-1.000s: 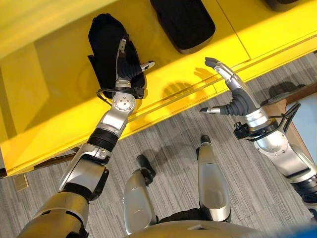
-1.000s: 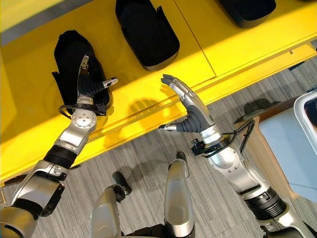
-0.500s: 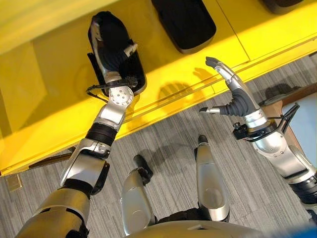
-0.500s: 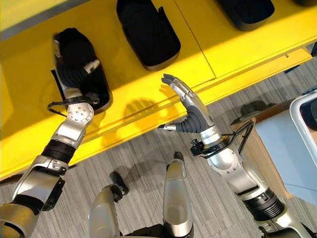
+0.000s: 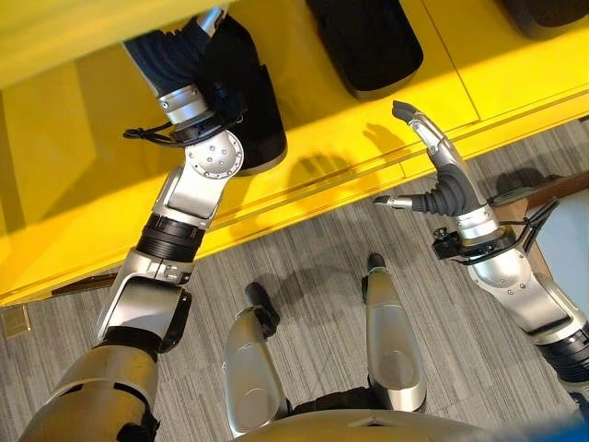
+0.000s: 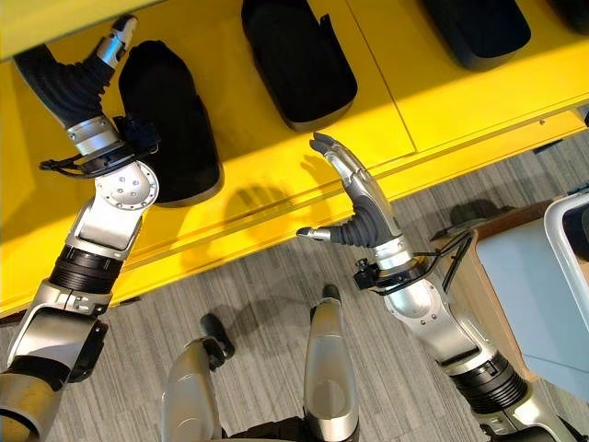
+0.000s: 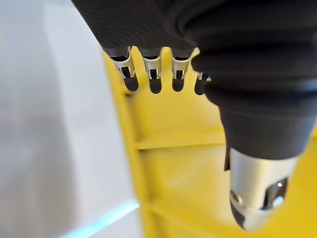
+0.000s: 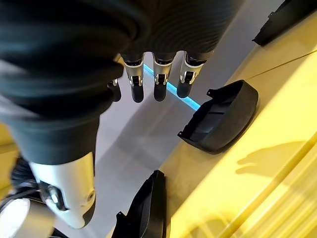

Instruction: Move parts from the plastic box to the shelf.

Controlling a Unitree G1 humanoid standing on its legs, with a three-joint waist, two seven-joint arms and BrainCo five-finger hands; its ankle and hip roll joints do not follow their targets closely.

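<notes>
Black parts point(image 6: 299, 60) lie on a bright yellow shelf point(image 6: 276, 180) above grey striped carpet point(image 6: 258, 285).

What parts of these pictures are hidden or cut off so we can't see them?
- Left hand: in the right eye view its fingers run under the upper shelf board's edge.
- Black part on the yellow shelf: the left arm covers one side.
- Part at the top right of the left eye view: cut off by the edge.
- Grey plastic box: the right eye view's edge cuts it; contents unseen.

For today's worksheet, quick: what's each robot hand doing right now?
Left robot hand: open, holding nothing.
Right robot hand: open, holding nothing.
</notes>
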